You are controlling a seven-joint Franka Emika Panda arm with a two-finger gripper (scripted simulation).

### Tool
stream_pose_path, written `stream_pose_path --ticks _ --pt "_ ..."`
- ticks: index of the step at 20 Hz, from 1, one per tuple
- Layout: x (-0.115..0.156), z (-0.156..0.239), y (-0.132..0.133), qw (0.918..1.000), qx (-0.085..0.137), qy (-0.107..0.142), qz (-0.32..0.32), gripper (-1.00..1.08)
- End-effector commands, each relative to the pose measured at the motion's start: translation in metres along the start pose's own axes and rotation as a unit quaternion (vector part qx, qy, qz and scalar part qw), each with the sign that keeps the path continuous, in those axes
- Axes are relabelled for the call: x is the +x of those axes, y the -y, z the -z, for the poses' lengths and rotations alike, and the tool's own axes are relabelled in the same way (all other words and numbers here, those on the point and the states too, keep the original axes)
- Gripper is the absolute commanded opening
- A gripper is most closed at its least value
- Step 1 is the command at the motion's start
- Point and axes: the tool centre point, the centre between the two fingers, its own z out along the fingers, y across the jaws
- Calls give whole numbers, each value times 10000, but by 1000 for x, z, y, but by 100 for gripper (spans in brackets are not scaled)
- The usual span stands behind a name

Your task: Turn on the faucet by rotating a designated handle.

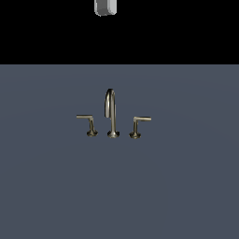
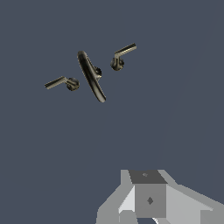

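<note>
The faucet is a small brass-grey set on the grey-blue floor, with a tall arched spout between two short lever handles. The handle stands at the exterior view's right, its thin bar pointing right. Its twin has its bar pointing left. In the wrist view the faucet shows from above, with the handle and the twin on either side of the spout. My gripper is high above and far behind the faucet, touching nothing. Its grey fingers show at the bottom of the wrist view, and the fingertips are in frame.
The flat grey-blue floor surrounds the faucet on all sides. A black background lies beyond its far edge. No other objects are in view.
</note>
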Motion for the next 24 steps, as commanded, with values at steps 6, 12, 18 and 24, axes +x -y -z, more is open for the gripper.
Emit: stream_pose_path --ticks 6,12,18,24 --pt "40 -46 22 9955 10 -45 -942 -100" --pt "74 -81 33 9859 14 -79 -1670 -100" --pt "110 -115 38 9712 13 -114 -2379 -100" --pt "147 -150 38 9509 4 -154 -3092 -100"
